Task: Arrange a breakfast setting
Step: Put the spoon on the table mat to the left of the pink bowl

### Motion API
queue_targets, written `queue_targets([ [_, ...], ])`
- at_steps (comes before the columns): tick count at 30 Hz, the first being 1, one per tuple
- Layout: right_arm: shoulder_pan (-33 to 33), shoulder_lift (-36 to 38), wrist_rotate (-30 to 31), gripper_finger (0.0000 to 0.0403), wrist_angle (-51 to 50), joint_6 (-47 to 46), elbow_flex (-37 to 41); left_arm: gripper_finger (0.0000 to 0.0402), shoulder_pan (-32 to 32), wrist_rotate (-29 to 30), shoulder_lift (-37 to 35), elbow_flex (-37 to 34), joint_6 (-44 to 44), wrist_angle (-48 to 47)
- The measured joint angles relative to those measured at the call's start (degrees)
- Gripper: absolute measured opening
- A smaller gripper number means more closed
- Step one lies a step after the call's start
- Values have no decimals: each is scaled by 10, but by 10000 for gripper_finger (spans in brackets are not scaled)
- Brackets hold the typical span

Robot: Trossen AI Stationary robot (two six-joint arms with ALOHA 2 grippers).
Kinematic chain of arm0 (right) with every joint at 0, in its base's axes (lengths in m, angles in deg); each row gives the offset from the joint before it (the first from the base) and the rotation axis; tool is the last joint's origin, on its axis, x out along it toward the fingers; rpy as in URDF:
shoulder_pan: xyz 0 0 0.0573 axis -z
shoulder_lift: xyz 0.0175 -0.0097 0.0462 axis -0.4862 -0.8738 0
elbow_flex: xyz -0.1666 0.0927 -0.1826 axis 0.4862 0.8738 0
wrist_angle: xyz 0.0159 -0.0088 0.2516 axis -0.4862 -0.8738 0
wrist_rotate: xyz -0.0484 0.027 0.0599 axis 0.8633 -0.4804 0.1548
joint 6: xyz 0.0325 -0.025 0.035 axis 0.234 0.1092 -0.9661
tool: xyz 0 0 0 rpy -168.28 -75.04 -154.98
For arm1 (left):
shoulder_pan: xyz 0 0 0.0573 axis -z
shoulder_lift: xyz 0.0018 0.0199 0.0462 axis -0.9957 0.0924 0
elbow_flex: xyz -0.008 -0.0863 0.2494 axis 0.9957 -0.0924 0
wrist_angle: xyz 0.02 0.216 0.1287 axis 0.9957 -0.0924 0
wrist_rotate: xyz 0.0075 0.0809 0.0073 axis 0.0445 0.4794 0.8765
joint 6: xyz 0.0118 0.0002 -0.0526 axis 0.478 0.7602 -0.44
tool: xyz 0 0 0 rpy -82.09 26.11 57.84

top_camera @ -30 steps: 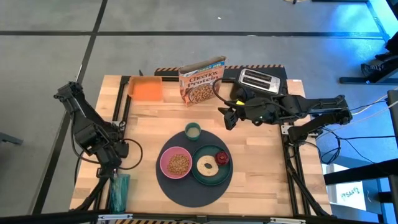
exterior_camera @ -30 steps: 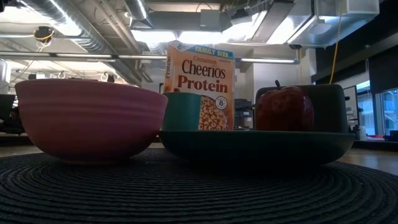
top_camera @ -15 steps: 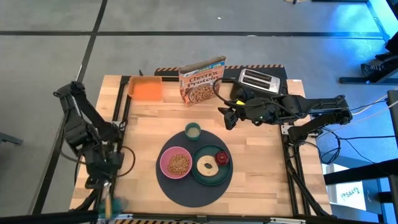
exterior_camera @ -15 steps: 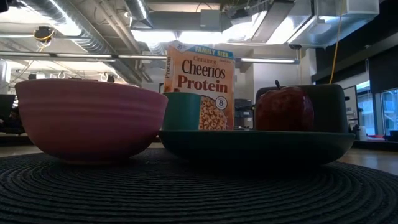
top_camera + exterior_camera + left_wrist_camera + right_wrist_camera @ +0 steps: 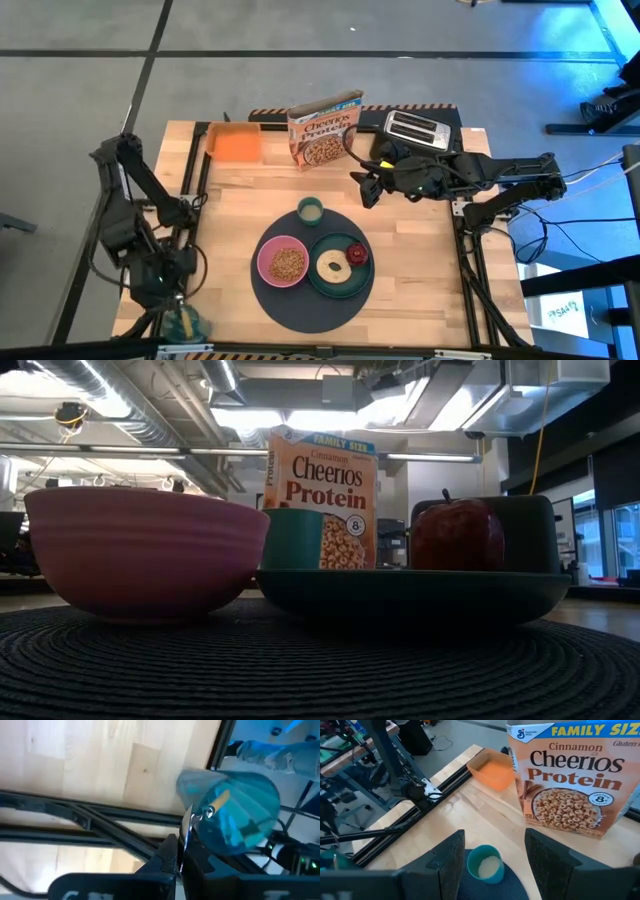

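Cereal box (image 5: 325, 130) at the table's far edge reads "FAMILY SIZE", "Cinnamon Cheerios Protein", standing upright, print facing the near side. Dark round mat (image 5: 308, 275) sits mid-table: pink bowl (image 5: 283, 262) of cereal on its left, green plate (image 5: 341, 265) beside it carrying the bagel ring (image 5: 333, 267) and red food piece (image 5: 357, 253); small cup (image 5: 311, 210) at the mat's far rim. Left gripper (image 5: 172, 302) at the near-left corner, clenched on a thin metal piece beside a blue-green cup (image 5: 235, 812). Right gripper (image 5: 367, 188) hovers beyond the mat, fingers apart, holding nothing.

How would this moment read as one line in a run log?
left tool: shut on spoon at blue holder, table corner | right tool: open, above table near cereal box | mat: bowl, plate, cup
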Motion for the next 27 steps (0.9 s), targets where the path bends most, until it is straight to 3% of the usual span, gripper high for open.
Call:
queue_targets([
  [11,0,0,-16,198,23,3,0,0,0,5,-4,11,1,-19],
  [27,0,0,-17,198,23,4,0,0,0,49,-3,118,3,-128],
])
